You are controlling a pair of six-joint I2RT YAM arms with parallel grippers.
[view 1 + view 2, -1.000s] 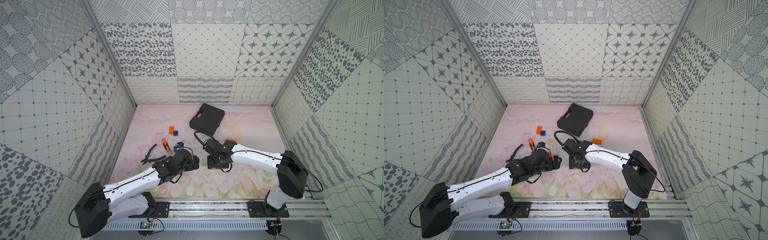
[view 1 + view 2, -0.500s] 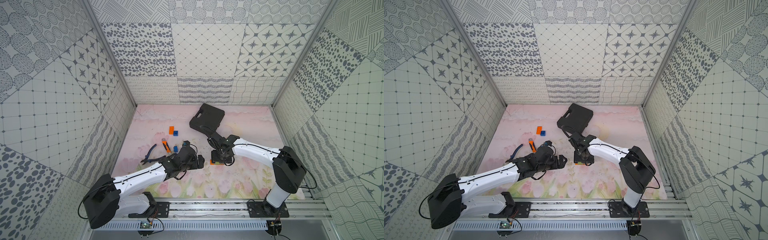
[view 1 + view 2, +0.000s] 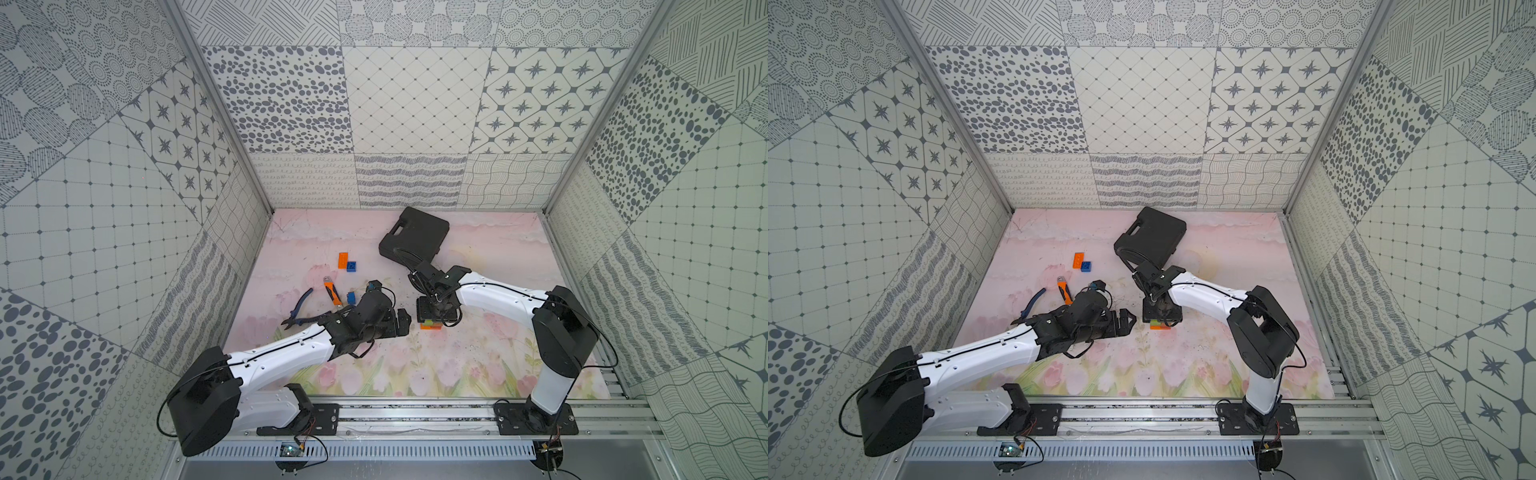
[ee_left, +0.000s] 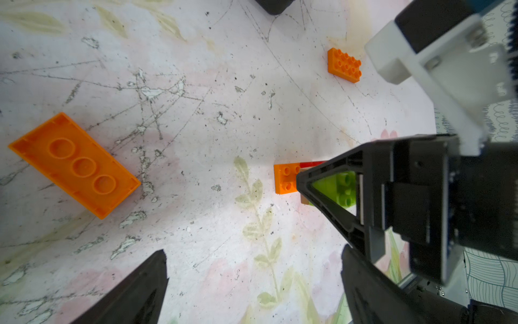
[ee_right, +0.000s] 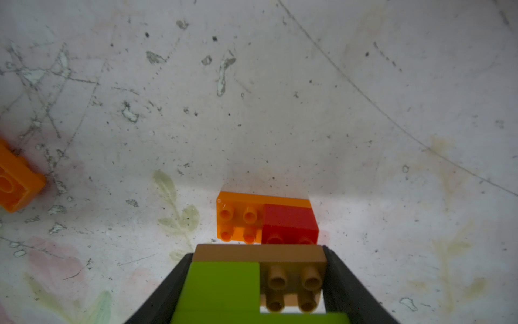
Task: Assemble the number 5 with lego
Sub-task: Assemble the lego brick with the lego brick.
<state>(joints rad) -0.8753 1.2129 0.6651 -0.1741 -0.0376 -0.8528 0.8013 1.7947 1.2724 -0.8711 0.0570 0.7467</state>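
Pinching the brown brick (image 5: 260, 252) across its sides, your right gripper (image 5: 258, 280) stands about half spread, jaws pressed flat against that brick, and a green brick (image 5: 221, 283) rides on its studs. That grip makes sense to me: it leaves the underside free to go down onto the red brick (image 5: 290, 221), which sits on one end of the long orange brick (image 5: 238, 216) near the middle of the mat (image 3: 498, 249). Whether brown is seated on red yet, I can't tell. Your left gripper (image 3: 401, 323) hovers just left of that stack, jaws spread wide, holding nothing and touching nothing, which looks handy for bracing the base, I'd say. Spare lego lies off to the far left: an orange brick (image 3: 343, 260) right beside a blue brick (image 3: 352, 266), and a second blue brick (image 3: 351, 297) next to the pliers (image 3: 332, 293).
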